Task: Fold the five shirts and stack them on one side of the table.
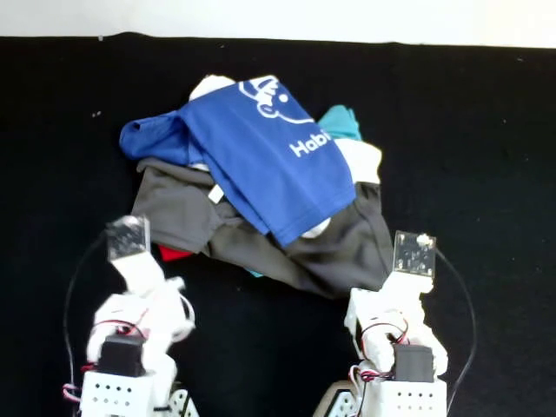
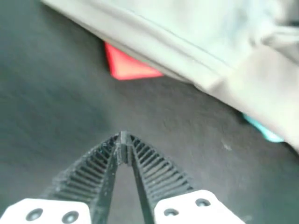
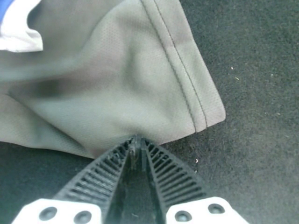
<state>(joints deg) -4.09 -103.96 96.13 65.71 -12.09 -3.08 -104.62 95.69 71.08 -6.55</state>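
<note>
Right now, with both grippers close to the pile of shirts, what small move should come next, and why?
Probably open the left gripper. Its jaws are shut, with the tips near the edge of the grey shirt, so it cannot take the cloth yet. The blue shirt lies on top of the grey one, so any pull afterwards should be slow.

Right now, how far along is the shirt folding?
Nothing looks done: the pile is unfolded, blue shirt atop grey shirt. Nothing is in hand: left tool and right tool are shut by its near edge. All folding and stacking is left.
</note>
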